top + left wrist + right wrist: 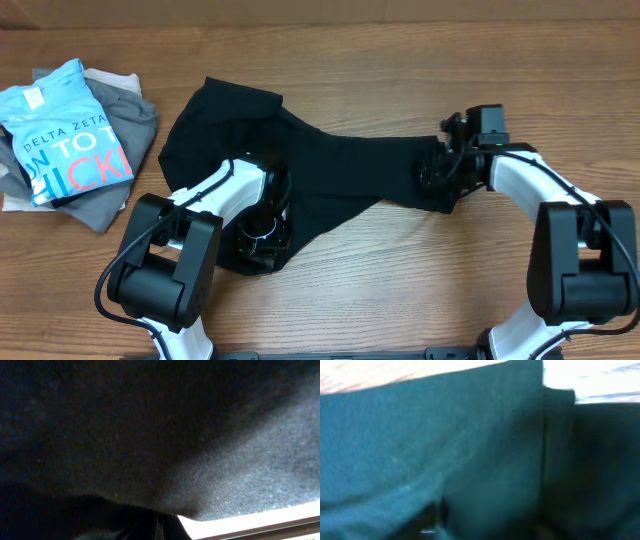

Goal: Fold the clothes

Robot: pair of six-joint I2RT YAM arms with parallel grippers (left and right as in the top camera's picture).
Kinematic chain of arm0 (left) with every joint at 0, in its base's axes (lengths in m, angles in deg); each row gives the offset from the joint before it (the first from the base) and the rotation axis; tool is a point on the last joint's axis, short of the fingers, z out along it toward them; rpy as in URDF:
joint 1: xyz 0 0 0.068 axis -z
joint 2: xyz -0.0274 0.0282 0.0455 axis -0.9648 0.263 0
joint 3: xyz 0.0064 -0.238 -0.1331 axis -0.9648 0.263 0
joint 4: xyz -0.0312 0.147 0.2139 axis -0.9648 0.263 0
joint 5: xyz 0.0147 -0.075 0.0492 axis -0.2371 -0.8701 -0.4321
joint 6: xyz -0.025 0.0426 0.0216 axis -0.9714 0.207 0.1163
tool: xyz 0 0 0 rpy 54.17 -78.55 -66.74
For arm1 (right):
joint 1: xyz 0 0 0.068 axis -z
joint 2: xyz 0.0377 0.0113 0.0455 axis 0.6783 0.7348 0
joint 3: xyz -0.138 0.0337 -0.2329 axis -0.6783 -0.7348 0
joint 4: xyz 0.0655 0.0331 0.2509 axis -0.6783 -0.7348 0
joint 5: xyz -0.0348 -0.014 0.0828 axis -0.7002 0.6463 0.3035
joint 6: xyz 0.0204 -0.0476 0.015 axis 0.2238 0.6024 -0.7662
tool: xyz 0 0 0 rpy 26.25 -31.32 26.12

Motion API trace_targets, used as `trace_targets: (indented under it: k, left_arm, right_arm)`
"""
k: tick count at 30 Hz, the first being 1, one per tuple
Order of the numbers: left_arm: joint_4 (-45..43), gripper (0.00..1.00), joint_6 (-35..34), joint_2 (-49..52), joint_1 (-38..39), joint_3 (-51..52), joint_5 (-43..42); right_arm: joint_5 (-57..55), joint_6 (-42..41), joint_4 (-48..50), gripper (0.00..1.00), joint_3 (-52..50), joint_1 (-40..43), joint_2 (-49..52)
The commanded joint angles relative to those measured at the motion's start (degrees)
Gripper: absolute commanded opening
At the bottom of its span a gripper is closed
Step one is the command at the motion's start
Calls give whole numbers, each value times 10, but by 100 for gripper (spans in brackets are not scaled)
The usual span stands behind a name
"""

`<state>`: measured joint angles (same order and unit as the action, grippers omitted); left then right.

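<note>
The black cloth looks soft and floppy; best held by its corners. It hides both jaws, so I cannot tell if they grip.

a warm brown wooden counter fills the whole overhead view, its grain running side to side. the light is soft and even, washing out to white at the wrist views' edges.

Garment plain black, no print; looks dark teal in the right wrist view. Tee light blue, white and pink lettering. Pile under it grey. Table brown wood grain. Left arm and right arm white and black.
</note>
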<state>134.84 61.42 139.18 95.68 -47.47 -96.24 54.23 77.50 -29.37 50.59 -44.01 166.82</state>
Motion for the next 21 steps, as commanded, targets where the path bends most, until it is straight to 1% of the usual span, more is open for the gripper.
trace_targets:
  k: [1, 2, 5, 8, 10, 12, 13, 14, 15, 16, 17, 18, 19, 21]
  left_arm:
    - [-16, 4, -12, 2, 1, 3, 16]
    - [-16, 4, -12, 2, 1, 3, 16]
    - [-17, 4, -12, 2, 1, 3, 17]
    - [-17, 4, -12, 2, 1, 3, 23]
    - [-17, 4, -12, 2, 1, 3, 23]
    - [-19, 4, -12, 2, 1, 3, 23]
    - [-21, 4, -12, 2, 1, 3, 23]
    - [-23, 4, -13, 2, 1, 3, 23]
    - [-24, 4, -17, 2, 1, 3, 23]
    - [-24, 4, -18, 2, 1, 3, 22]
    - [-24, 4, -21, 2, 1, 3, 22]
    - [-24, 4, -23, 2, 1, 3, 22]
    - [-24, 4, -23, 2, 1, 3, 22]
    - [-24, 4, -23, 2, 1, 3, 22]
  right_arm:
    - [-23, -9, 1, 7, 2, -2, 6]
    - [-28, -18, 2, 4, 2, -1, 5]
    - [-27, -31, 1, 4, 12, 7, 2]
    - [-25, -44, -7, 4, 49, 15, -10]
    - [-27, -44, -4, 4, 90, 19, -17]
    - [-28, -43, 17, 4, 127, 21, -17]
    - [-29, -44, 48, 4, 143, 21, -17]
    - [-32, -44, 80, 6, 153, 21, -17]
    - [-32, -44, 127, 15, 160, 21, -17]
    - [-32, -43, 168, 15, 160, 21, -17]
    - [-32, -44, 204, 21, 160, 20, -17]
    - [-37, -46, 219, 38, 160, 20, -16]
    - [-58, -61, 221, 70, 160, 20, -16]
    - [-75, -60, 197, 81, 160, 20, -16]
